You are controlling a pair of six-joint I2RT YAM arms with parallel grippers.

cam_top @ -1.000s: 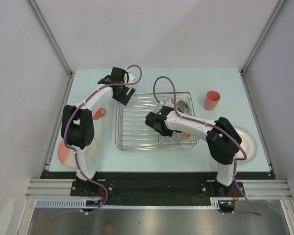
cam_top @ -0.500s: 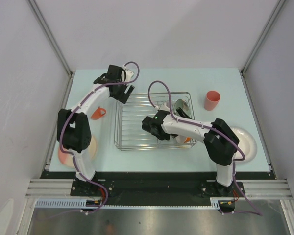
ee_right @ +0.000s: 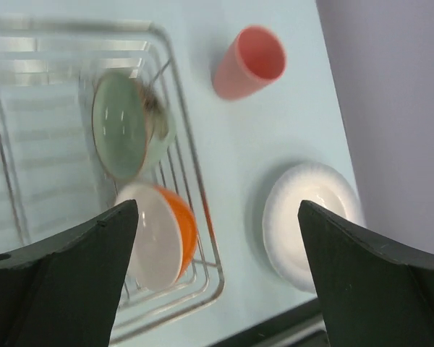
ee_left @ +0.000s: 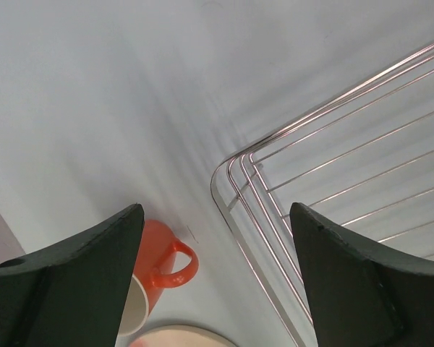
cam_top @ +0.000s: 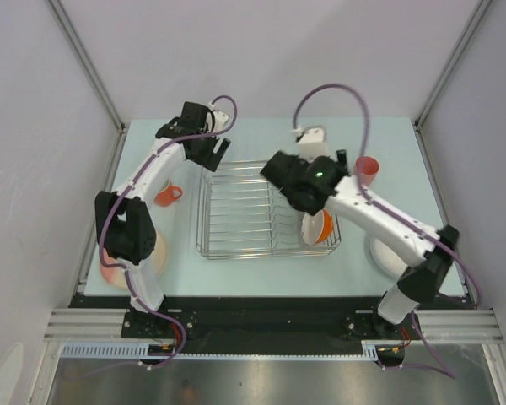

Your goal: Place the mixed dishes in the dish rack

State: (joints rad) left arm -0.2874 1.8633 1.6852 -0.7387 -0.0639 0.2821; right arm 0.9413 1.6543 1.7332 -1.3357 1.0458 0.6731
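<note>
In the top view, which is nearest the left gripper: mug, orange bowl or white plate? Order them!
From the left gripper:
1. Mug, left of the rack.
2. Orange bowl, inside the rack.
3. White plate, far right.

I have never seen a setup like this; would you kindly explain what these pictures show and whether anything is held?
These are two robot arms bolted at a table's near edge. One picture looks down from a fixed camera above; the other two come from a camera on each wrist. The left hand and right hand are open, holding nothing. The wire dish rack holds a grey-green bowl and an orange bowl, both on edge. Outside it are an orange mug, a salmon-pink plate, a salmon-pink cup and a white plate.
</note>
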